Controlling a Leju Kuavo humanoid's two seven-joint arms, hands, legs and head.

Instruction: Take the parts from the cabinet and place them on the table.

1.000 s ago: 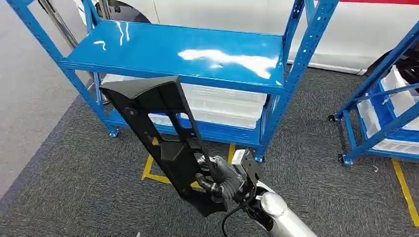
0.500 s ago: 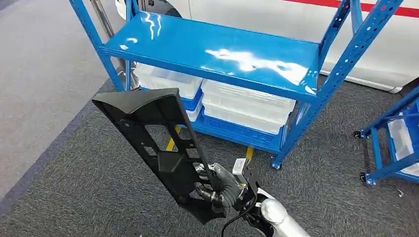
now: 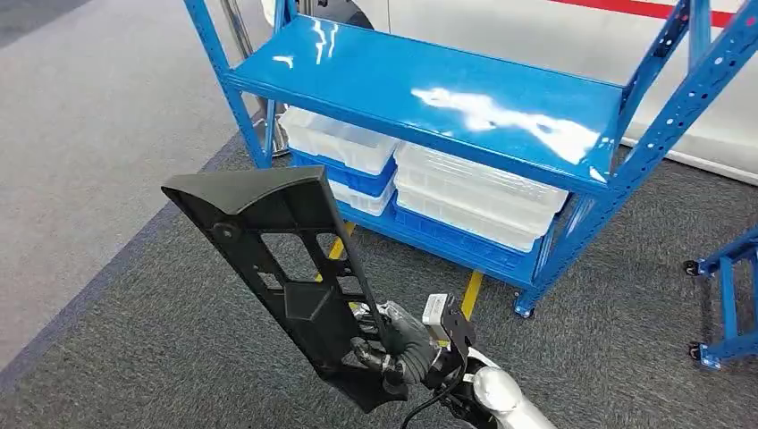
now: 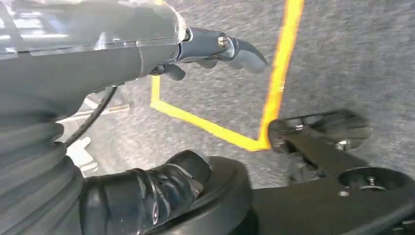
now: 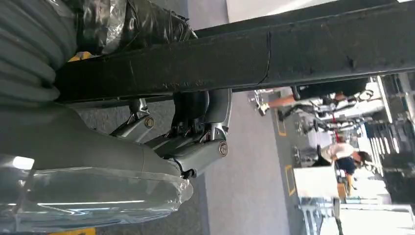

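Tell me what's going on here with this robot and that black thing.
The right robot hand grips a long black plastic part by its lower end, holding it up over the grey carpet. The blue shelving rack stands just ahead, white bins on its lower shelf. The left robot hand hangs over the floor, holding nothing. No table is in sight.

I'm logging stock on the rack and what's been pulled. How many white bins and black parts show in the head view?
White bins: 4, in two stacks of two on the blue rack's lower shelf
Black parts: 1, held by the right hand
Total: 5
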